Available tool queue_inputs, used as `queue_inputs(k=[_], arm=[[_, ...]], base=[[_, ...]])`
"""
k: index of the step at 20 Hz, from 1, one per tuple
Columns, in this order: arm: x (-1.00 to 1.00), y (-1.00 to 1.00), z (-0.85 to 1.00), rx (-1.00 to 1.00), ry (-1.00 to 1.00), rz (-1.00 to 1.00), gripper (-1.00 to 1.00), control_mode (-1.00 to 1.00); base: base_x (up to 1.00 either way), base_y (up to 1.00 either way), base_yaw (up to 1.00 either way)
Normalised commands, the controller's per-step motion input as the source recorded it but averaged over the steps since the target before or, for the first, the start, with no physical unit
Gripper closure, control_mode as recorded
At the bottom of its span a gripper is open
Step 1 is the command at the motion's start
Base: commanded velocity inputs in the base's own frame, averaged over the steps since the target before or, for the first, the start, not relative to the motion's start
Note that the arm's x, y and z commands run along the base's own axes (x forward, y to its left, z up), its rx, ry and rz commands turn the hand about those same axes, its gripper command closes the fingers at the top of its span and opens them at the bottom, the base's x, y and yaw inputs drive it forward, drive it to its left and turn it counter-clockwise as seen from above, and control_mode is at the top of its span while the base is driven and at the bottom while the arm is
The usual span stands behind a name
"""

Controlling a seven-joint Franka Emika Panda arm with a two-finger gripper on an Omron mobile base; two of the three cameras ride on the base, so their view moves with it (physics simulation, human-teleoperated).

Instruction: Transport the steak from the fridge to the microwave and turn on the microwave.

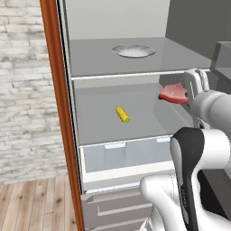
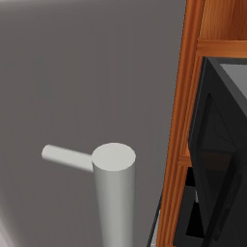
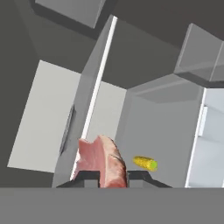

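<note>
Gripper (image 3: 109, 176) clamps steak (image 3: 101, 161), seemingly raised.

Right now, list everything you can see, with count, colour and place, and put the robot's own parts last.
fridge: one, grey, open ahead, shelves and translucent drawers inside.
plate: one, pale grey, on the upper shelf.
corn cob: one, yellow with a green end, lying on the middle shelf.
steak: one, red-pink, held off the shelf at the fridge's right side.
door handle: one, light grey bar, on the grey door in the right base view.
microwave: one, black, in the wooden cabinet to the right.
brick wall: white, left of the fridge.
wood floor: brown planks, lower left.
gripper: one, dark fingers, shut on the steak.
</note>
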Motion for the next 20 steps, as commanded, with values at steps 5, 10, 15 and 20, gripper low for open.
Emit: queue_inputs(k=[5, 10, 15, 20], arm=[[0.00, 0.00, 0.00, 0.00, 0.00, 0.00, 1.00, 1.00], [0.00, 0.00, 0.00, 0.00, 0.00, 0.00, 1.00, 1.00], [0.00, 0.00, 0.00, 0.00, 0.00, 0.00, 1.00, 1.00], [0.00, 0.00, 0.00, 0.00, 0.00, 0.00, 1.00, 1.00]], base=[[-0.13, 0.04, 0.01], [-0.21, 0.19, 0.16], [-0.26, 0.36, 0.22], [-0.28, 0.52, 0.31]])
